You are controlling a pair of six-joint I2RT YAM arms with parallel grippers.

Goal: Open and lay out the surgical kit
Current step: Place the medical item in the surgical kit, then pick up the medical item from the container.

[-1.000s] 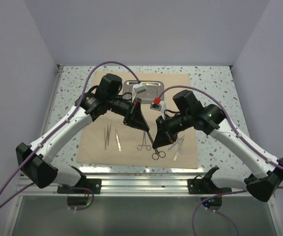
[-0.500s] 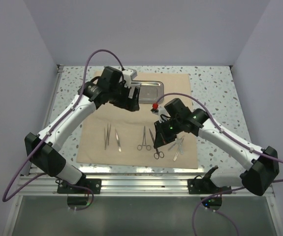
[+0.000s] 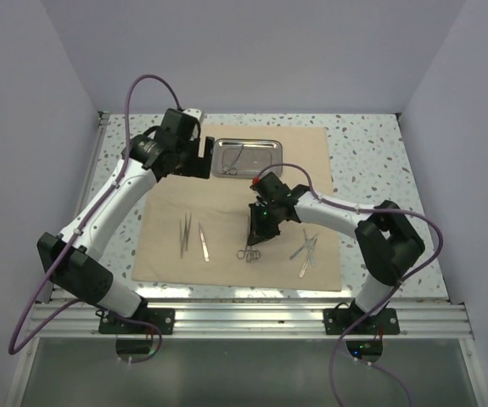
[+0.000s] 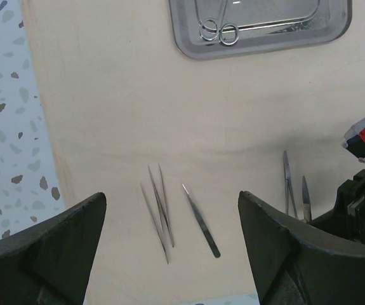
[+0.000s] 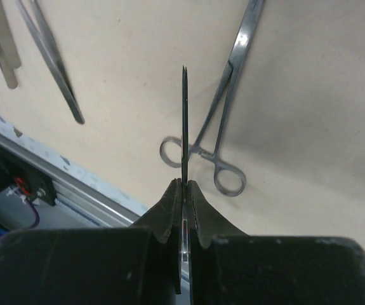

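The left arm has backed off toward the far-left corner. Its left gripper (image 4: 171,203) hangs spread wide with nothing in it, looking down on the tweezers (image 4: 160,210). The right gripper (image 5: 184,184) has swung in leftward and is clamped on a thin blade-like instrument (image 5: 184,121), edge-on above the forceps (image 5: 231,76) lying on the cloth wrap (image 3: 227,195). One ringed tool (image 4: 220,32) is still in the tray (image 3: 215,159), so the layout probably isn't done.

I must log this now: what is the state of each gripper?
Left gripper: open, holding nothing.
Right gripper: shut on a thin pointed instrument.
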